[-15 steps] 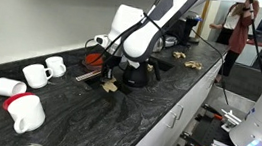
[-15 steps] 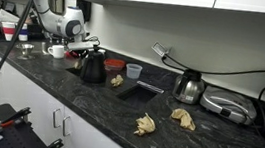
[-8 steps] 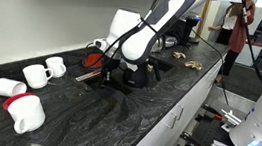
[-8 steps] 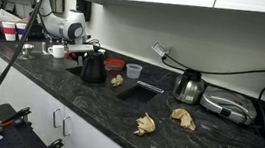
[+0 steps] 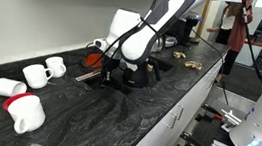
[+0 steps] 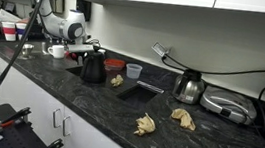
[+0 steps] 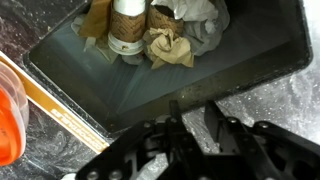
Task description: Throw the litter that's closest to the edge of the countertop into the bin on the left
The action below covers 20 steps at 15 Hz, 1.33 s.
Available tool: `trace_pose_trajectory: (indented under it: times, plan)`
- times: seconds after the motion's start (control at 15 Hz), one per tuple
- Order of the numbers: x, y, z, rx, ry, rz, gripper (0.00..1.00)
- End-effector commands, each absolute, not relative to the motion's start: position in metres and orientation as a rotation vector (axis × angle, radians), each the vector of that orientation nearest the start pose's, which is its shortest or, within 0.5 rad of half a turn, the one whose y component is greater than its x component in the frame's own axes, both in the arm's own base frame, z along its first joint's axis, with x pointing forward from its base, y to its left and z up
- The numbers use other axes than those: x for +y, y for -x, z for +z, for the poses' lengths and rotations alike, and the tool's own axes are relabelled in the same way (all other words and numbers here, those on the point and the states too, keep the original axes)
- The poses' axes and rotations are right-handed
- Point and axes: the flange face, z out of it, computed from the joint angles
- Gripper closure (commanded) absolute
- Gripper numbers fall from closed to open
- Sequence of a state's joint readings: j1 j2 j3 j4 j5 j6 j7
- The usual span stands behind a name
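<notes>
My gripper is open and empty, hovering just over the near rim of the black bin. Inside the bin lie a crumpled tan paper, a paper cup and a grey wad. In both exterior views the gripper sits at the bin. On the counter, one crumpled tan litter piece lies nearest the front edge, another lies behind it, and a third lies beside the bin.
An orange bowl and a wooden strip lie beside the bin. White mugs stand along the counter. A kettle, a second bin opening sunk into the counter and a grill press are further along.
A tan piece that showed under the gripper one second ago no longer shows there. The arm shifted slightly, then stayed still over the last half second.
</notes>
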State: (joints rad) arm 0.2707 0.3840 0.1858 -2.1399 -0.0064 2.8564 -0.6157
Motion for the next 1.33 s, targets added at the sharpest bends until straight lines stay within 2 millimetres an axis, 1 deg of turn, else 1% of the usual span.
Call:
trace_pose_trajectory:
  times: [0.0, 0.07, 0.13, 0.27, 0.47, 0.6, 0.73, 0.87, 1.0, 1.27]
  plan:
    - [0.263, -0.535, 0.265, -1.53, 2.656, -0.545, 0.42]
    - [0.262, -0.53, 0.268, -1.518, 2.663, -0.555, 0.42]
    - [0.264, -0.523, 0.271, -1.499, 2.659, -0.572, 0.37]
    - [0.27, -0.508, 0.28, -1.47, 2.641, -0.582, 0.23]
    - [0.278, -0.484, 0.303, -1.458, 2.63, -0.603, 0.02]
    - [0.274, -0.471, 0.317, -1.442, 2.642, -0.618, 0.0]
    - [0.254, -0.459, 0.327, -1.415, 2.706, -0.632, 0.0]
    - [0.225, -0.447, 0.334, -1.341, 2.794, -0.633, 0.0]
    - [0.2, -0.433, 0.335, -1.243, 2.856, -0.624, 0.0]
    - [0.157, -0.406, 0.332, -1.075, 2.931, -0.579, 0.0]
